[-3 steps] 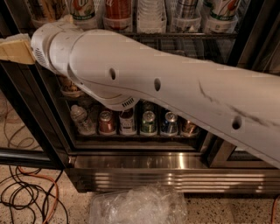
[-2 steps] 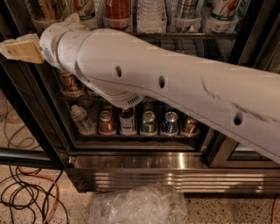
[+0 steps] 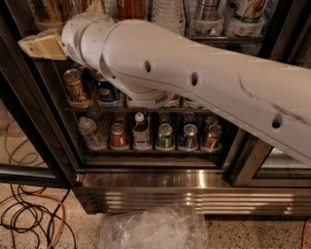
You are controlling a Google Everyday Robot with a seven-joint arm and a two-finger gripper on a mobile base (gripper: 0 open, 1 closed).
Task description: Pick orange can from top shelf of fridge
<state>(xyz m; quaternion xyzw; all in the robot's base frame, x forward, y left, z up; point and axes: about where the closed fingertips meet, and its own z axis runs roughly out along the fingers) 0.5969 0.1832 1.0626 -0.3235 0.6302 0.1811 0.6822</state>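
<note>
The fridge (image 3: 194,181) fills the view with its door open. Its top shelf (image 3: 224,38) runs along the top edge and carries translucent white trays with containers cut off by the frame. An orange-red container (image 3: 131,8) stands there behind my arm; only its lower part shows, so I cannot tell if it is the orange can. My white arm crosses the view from the right. My gripper (image 3: 41,46), beige, is at the upper left, in front of the fridge's left frame, just below top-shelf height and left of that container.
A gold-brown can (image 3: 73,85) and a blue can (image 3: 106,90) stand on the middle rack. Several cans and bottles line the bottom rack (image 3: 160,151). Crumpled clear plastic (image 3: 153,228) and cables (image 3: 29,214) lie on the floor in front.
My arm has swung to the right and slightly up, carrying the gripper closer to the fridge's left frame and the top shelf. The fridge contents have not moved.
</note>
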